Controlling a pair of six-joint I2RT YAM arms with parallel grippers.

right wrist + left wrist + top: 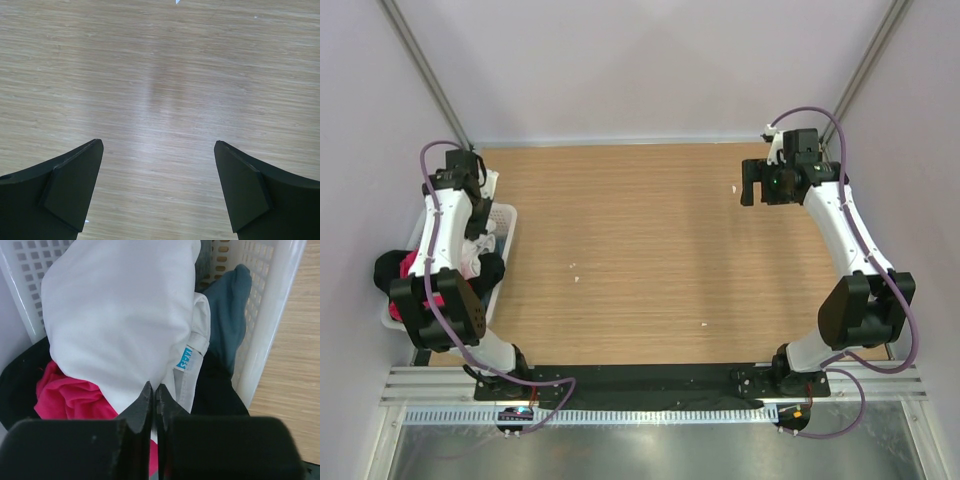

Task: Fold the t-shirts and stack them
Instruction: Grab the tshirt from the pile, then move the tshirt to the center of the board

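Black fingers of the left gripper are pressed together down in the white lattice basket, a sliver of the white t-shirt pinched between them at its lower edge. That shirt lies bunched on top of the heap, a blue label at its hem. A pink-red t-shirt sits under it, and a black t-shirt alongside. Over at the far right, the right gripper hangs with its jaws spread wide above the wooden table
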